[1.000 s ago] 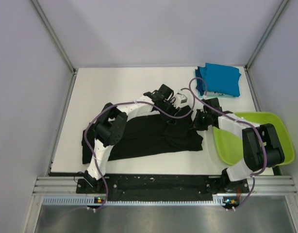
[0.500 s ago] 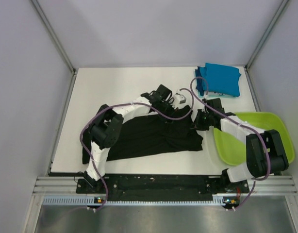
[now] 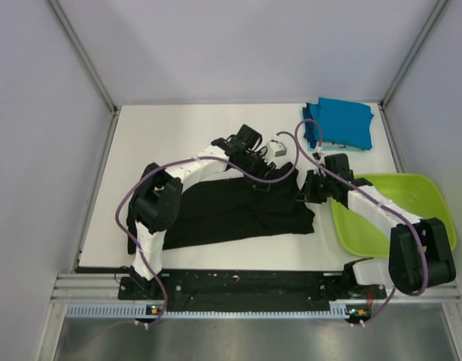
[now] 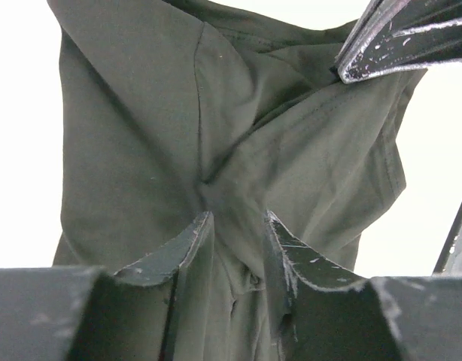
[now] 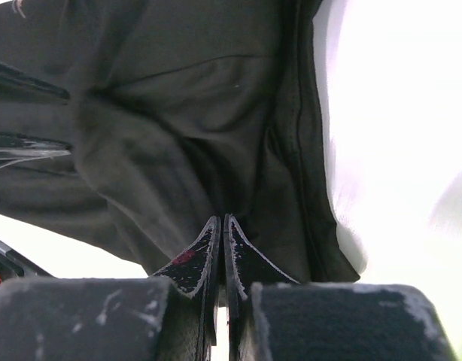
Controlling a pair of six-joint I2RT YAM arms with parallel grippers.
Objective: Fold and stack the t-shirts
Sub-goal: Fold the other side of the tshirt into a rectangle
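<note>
Black t-shirt (image 3: 216, 214) is lying spread across the white table (image 3: 163, 135), its far edge bunching beneath the left gripper (image 4: 237, 219) and right gripper (image 5: 222, 219), neither of them holding it. Teal t-shirts (image 3: 342, 122) are sitting stacked in the far right corner, beyond the green tub (image 3: 419, 203).

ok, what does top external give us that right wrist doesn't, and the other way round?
Only top external: the folded teal t-shirts at the far right corner, the lime-green tub, and the black t-shirt spread out in full.
Only right wrist: the right gripper close up, fingers shut on nothing above the black cloth, creases running to the tips.
Both: the black t-shirt, the right gripper near its right edge, and the white table.
</note>
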